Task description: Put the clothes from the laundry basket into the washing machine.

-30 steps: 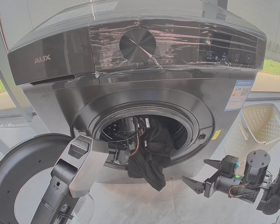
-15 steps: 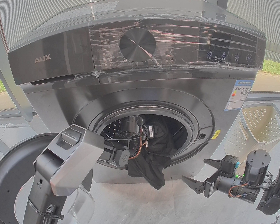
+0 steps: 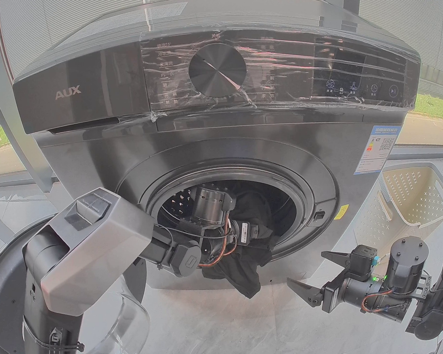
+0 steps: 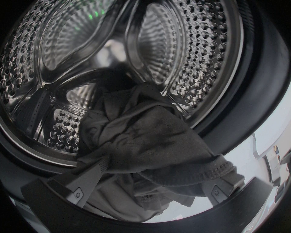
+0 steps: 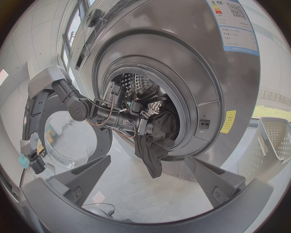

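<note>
Just changed: my left gripper point(image 4: 154, 179) swung level across the washing machine point(image 3: 218, 135) mouth.
Grip: fingers point(image 4: 88, 179) wide apart, black garment point(image 3: 246, 273) draped over, seemingly unclamped.
Garment: half inside, tail hanging out; needs pushing.

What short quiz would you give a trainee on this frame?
1. True or false: the black cloth garment lies wholly inside the dark grey front-loading washing machine.
2. The right hand is: A) shut on cloth; B) open and empty; C) inside the drum.
3. By the robot's own sides, on which side of the machine does the cream perforated plastic laundry basket stand?
Key: 1 false, part hangs out of its opening; 2 B; 3 right.
</note>
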`<state>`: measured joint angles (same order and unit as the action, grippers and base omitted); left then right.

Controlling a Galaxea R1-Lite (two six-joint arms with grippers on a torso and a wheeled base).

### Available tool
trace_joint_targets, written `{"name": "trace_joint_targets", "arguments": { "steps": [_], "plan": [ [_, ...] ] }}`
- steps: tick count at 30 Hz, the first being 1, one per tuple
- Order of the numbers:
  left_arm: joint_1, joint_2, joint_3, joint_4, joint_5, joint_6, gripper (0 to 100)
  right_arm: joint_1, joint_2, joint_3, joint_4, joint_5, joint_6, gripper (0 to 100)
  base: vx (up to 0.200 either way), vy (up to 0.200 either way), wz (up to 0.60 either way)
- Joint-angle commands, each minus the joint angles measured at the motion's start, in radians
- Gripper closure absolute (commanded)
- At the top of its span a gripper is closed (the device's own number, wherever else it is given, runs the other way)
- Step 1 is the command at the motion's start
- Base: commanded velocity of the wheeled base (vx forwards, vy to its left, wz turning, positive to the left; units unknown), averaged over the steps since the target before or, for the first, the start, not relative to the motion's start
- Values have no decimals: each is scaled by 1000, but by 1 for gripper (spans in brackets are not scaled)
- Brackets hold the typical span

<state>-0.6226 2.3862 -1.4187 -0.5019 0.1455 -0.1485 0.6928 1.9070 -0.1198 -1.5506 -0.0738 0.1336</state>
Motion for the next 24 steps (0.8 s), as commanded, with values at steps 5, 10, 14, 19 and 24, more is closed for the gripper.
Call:
{"name": "trace_joint_targets", "arguments": {
  "steps": [5, 10, 14, 19, 24],
  "plan": [
    [6, 62, -6, -12, -3, 44, 0, 2, 4, 0, 0, 0, 1, 0, 0, 0, 0],
    [9, 117, -65, -14, -1, 44, 100, 2, 4, 0, 0, 0, 1, 0, 0, 0, 0],
    [7, 163, -134, -10, 8, 43, 100, 2, 6, 0, 0, 0, 1, 0, 0, 0, 0],
    [14, 185, -186, -18, 20, 35, 100, 4, 6, 0, 0, 2, 0, 0, 0, 0, 0],
    [57, 197, -327, -46, 85, -5, 100, 5, 6, 0, 0, 2, 0, 0, 0, 0, 0]
  ]
}}
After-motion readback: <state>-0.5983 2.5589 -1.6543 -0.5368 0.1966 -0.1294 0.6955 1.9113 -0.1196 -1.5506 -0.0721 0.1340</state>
